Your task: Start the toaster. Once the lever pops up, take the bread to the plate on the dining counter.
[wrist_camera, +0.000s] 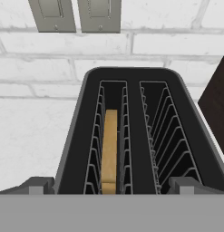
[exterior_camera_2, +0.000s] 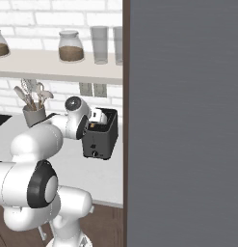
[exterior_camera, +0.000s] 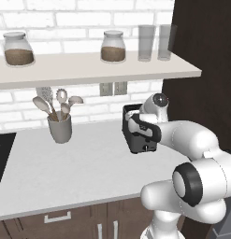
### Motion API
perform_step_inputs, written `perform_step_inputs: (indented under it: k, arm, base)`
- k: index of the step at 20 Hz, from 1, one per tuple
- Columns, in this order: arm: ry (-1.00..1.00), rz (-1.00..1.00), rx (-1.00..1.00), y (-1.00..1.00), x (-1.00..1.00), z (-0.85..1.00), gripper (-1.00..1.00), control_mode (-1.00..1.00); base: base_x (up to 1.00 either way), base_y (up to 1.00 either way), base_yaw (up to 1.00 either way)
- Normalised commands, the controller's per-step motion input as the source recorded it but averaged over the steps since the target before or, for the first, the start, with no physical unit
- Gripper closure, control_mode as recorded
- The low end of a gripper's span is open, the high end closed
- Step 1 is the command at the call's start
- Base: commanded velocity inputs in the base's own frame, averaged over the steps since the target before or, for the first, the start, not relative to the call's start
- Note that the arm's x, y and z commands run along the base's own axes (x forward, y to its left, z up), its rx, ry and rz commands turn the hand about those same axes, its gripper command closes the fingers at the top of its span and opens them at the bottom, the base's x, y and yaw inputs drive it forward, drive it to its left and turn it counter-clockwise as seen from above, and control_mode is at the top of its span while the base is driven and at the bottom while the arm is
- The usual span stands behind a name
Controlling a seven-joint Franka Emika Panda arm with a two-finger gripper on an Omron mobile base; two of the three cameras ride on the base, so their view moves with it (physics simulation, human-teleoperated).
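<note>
The black two-slot toaster (exterior_camera: 144, 144) (exterior_camera_2: 99, 141) (wrist_camera: 133, 113) stands on the white counter under the brick wall. A golden-brown slice of bread (wrist_camera: 110, 149) sits upright and low in its left slot; the right slot is empty. My gripper (wrist_camera: 112, 188) (exterior_camera_2: 97, 120) hangs just above the toaster's near end, looking down into the slots. It is open, with one fingertip on each side of the toaster top and nothing between them. In the left base view my wrist covers the toaster's top. The plate and the dining counter are out of view.
A grey utensil cup (exterior_camera: 60, 128) (exterior_camera_2: 33, 115) stands to the toaster's left on the counter (exterior_camera: 65, 168). Two wall outlets (wrist_camera: 75, 13) are behind the toaster. A shelf (exterior_camera: 89, 70) with jars and glasses runs overhead. A tall dark cabinet (exterior_camera: 201, 56) closes the right side, and a cooktop edge (exterior_camera: 2, 154) lies far left.
</note>
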Motion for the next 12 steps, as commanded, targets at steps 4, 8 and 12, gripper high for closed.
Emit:
perform_step_inputs:
  k: [4, 8, 12]
  arm:
    - [0.0, 0.0, 0.0, 0.0, 0.0, 0.0, -1.0, -1.0]
    - [0.0, 0.0, 0.0, 0.0, 0.0, 0.0, -1.0, -1.0]
    - [0.0, 0.0, 0.0, 0.0, 0.0, 0.0, -1.0, -1.0]
  base:
    - [0.0, 0.0, 0.0]
    - [0.0, 0.0, 0.0]
    - [0.0, 0.0, 0.0]
